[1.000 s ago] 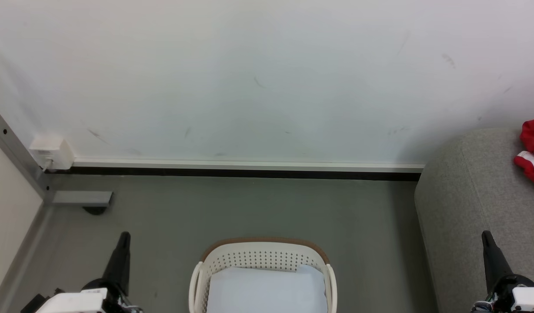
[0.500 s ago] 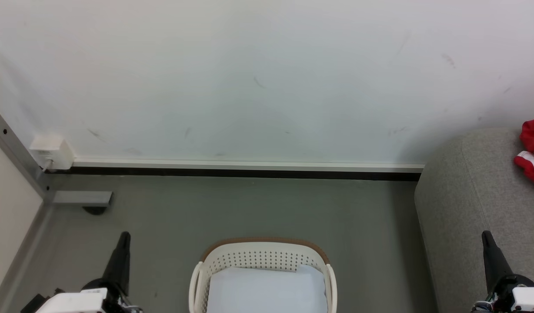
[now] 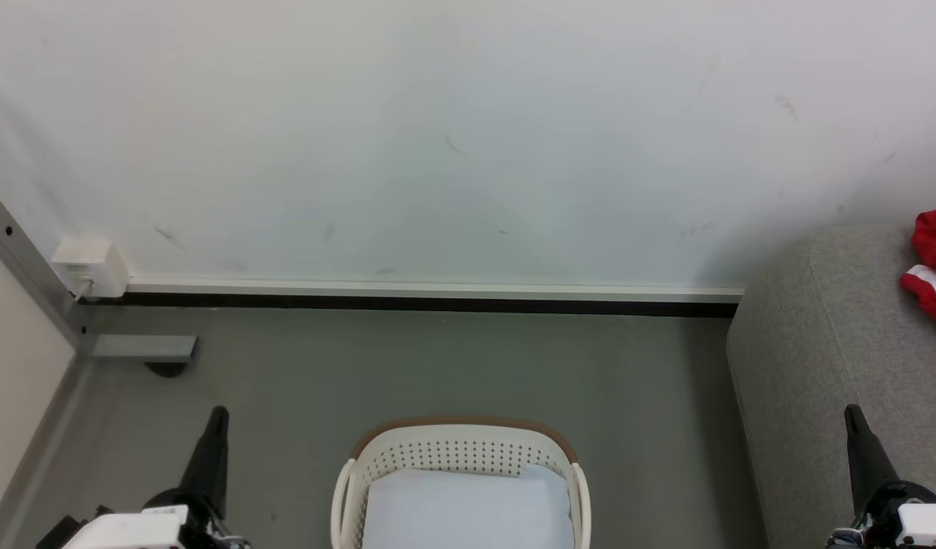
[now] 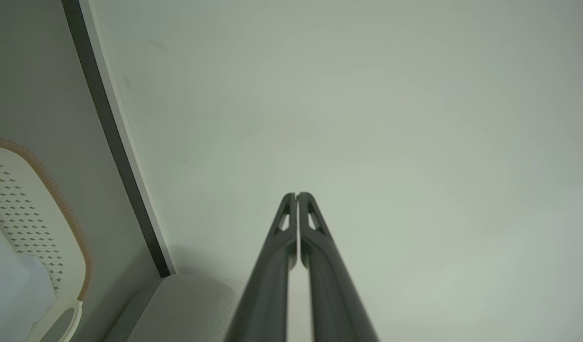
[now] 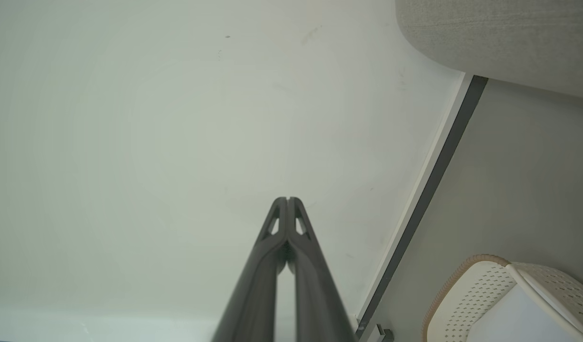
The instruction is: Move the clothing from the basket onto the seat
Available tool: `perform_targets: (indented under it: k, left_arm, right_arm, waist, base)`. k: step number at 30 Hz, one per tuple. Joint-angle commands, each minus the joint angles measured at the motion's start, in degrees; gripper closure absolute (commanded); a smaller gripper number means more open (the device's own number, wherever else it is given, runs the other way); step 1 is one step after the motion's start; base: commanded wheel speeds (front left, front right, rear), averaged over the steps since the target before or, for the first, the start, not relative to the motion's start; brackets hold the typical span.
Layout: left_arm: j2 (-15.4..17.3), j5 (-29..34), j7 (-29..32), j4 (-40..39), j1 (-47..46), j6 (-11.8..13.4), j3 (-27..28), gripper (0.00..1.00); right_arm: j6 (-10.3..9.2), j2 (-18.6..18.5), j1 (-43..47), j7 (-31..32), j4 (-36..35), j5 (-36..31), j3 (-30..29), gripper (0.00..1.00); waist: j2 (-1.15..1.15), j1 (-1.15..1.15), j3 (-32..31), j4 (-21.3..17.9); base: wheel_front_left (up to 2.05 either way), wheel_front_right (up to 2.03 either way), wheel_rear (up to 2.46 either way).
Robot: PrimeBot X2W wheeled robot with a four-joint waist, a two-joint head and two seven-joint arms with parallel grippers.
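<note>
red clothing (image 3: 934, 263) lies bunched on the seat (image 3: 826, 351) at the far right edge of the head view, well apart from the basket (image 3: 456, 456), which sits on the floor (image 3: 468, 366) at low centre with a flat pale sheet (image 3: 468, 507) inside. left jaws pressed together, fingers (image 4: 275, 270) tip to tip, nothing held, low left beside the basket, pointing toward the wall (image 3: 468, 152). right jaws likewise closed and empty, fingers (image 5: 258, 280) touching, low right, seen against the seat.
</note>
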Motion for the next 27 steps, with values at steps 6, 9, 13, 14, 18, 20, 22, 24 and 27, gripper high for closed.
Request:
perform_targets:
  k: [6,9,13,14,18,20,22,24,27]
  left_arm:
    - [0.4,-0.8,0.2,-0.2,-0.4,-0.4,0.2,1.0]
    - [0.4,-0.8,0.2,-0.2,-0.4,-0.4,0.2,1.0]
    - [0.4,-0.8,0.2,-0.2,-0.4,-0.4,0.2,1.0]
    - [0.4,-0.8,0.2,-0.2,-0.4,-0.4,0.2,1.0]
    - [0.4,-0.8,0.2,-0.2,-0.4,-0.4,0.2,1.0]
    - [0.4,-0.8,0.2,-0.2,-0.4,-0.4,0.2,1.0]
    - [0.4,-0.8,0.2,-0.2,-0.4,-0.4,0.2,1.0]
    - [0.4,-0.8,0.2,-0.2,-0.4,-0.4,0.2,1.0]
    - [0.4,-0.8,0.2,-0.2,-0.4,-0.4,0.2,1.0]
  right_arm:
    - [-0.12,-0.4,-0.7,0.2,0.2,0.1,-0.2,1.0]
    - [-0.12,-0.4,-0.7,0.2,0.2,0.1,-0.2,1.0]
    - [-0.12,-0.4,-0.7,0.2,0.2,0.1,-0.2,1.0]
    - [-0.12,-0.4,-0.7,0.2,0.2,0.1,-0.2,1.0]
    - [-0.12,-0.4,-0.7,0.2,0.2,0.1,-0.2,1.0]
    - [-0.12,-0.4,-0.7,0.2,0.2,0.1,-0.2,1.0]
    - [-0.12,-0.4,-0.7,0.2,0.2,0.1,-0.2,1.0]
    - [-0.12,-0.4,-0.7,0.2,0.2,0.1,-0.2,1.0]
    - [-0.12,-0.4,-0.7,0.2,0.2,0.1,-0.2,1.0]
  waist:
    - [0.0,0.0,0.0,0.0]
    - [0.0,0.0,0.0,0.0]
    - [0.0,0.0,0.0,0.0]
    - [0.0,0.0,0.0,0.0]
    - [0.0,0.0,0.0,0.0]
    - [0.0,0.0,0.0,0.0]
    - [0.0,0.0,0.0,0.0]
    - [0.0,0.0,0.0,0.0]
    - [0.0,0.0,0.0,0.0]
  base:
    - [0.0,0.0,0.0]
    - [0.0,0.0,0.0]
    - [0.0,0.0,0.0]
    - [0.0,0.0,0.0]
    - [0.0,0.0,0.0]
    - [0.0,0.0,0.0]
    - [0.0,0.0,0.0]
    - [0.0,0.0,0.0]
    - [0.0,0.0,0.0]
